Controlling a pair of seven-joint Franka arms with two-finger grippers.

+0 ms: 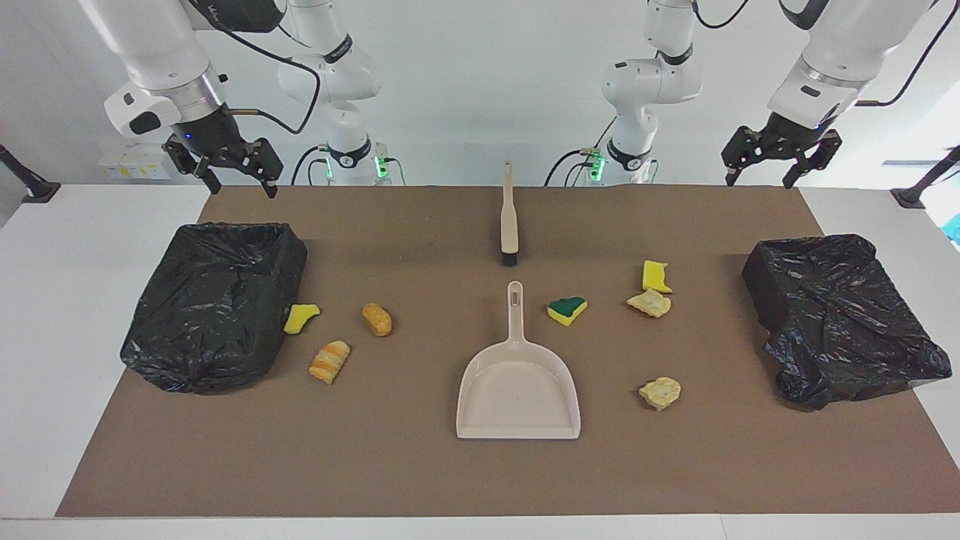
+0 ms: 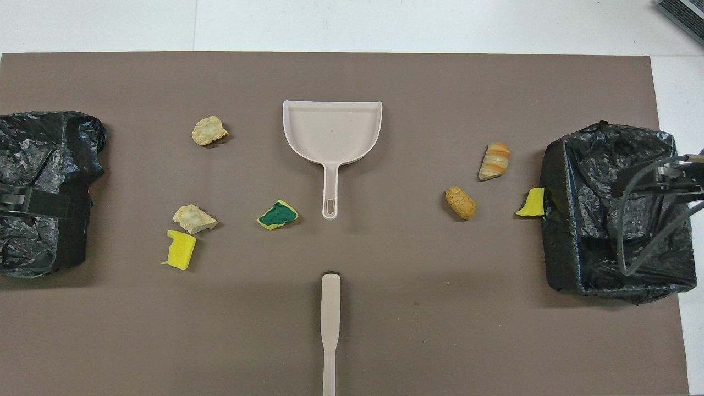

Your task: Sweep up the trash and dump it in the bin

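Several trash scraps lie on the brown mat. Toward the right arm's end are a yellow sponge bit (image 1: 301,317) against a black-bagged bin (image 1: 214,307), a brown bread piece (image 1: 377,319) and a striped one (image 1: 330,361). Toward the left arm's end are a green-topped sponge (image 1: 567,310), a yellow sponge (image 1: 655,275) and two beige lumps (image 1: 649,302) (image 1: 661,392). A beige dustpan (image 1: 519,382) and brush (image 1: 508,217) lie mid-table. My right gripper (image 1: 238,184) hangs open over that bin. My left gripper (image 1: 759,180) hangs open over the second bin (image 1: 840,315). Both are empty.
The brush (image 2: 330,319) lies nearer the robots than the dustpan (image 2: 331,132), whose handle points at it. The two bins (image 2: 616,214) (image 2: 38,192) sit at the mat's two ends. White table borders the mat.
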